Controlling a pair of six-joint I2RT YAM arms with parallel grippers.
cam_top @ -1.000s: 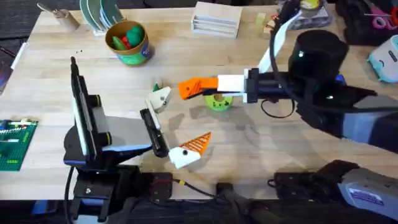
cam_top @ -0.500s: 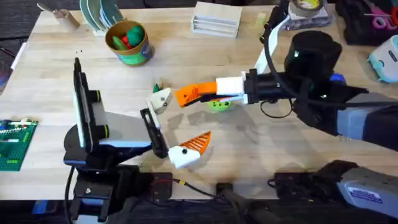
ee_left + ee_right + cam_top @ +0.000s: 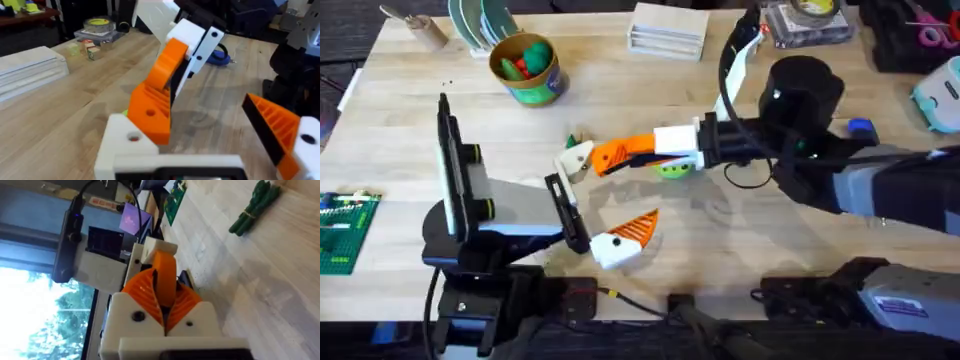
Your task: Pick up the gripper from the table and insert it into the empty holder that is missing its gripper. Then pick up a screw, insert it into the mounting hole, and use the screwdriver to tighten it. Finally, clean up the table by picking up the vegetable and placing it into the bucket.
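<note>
My right gripper point(image 3: 630, 150) reaches left across the table point(image 3: 740, 230), shut on the loose orange gripper point(image 3: 608, 156). In the left wrist view the orange gripper point(image 3: 150, 112) rests against the tip of the bare white holder point(image 3: 122, 145). That holder point(image 3: 578, 160) is one finger of my left gripper point(image 3: 600, 200), which stands open; its other finger point(image 3: 632, 232) carries an orange wedge. In the right wrist view the orange piece point(image 3: 165, 280) is pinched between the ribbed pads, and the green vegetable point(image 3: 252, 202) lies on the wood beyond. The blue screwdriver point(image 3: 218, 57) lies farther off.
The green bucket point(image 3: 525, 68) stands at the back left with green and red items inside. A lime-green disc point(image 3: 672, 167) lies under the right fingers. A white box point(image 3: 667, 30), a green board point(image 3: 342, 230) and a tape tray point(image 3: 807, 20) sit at the edges.
My right gripper has carried the orange piece leftward, from over the lime disc up to the white holder. The left arm has stayed still.
</note>
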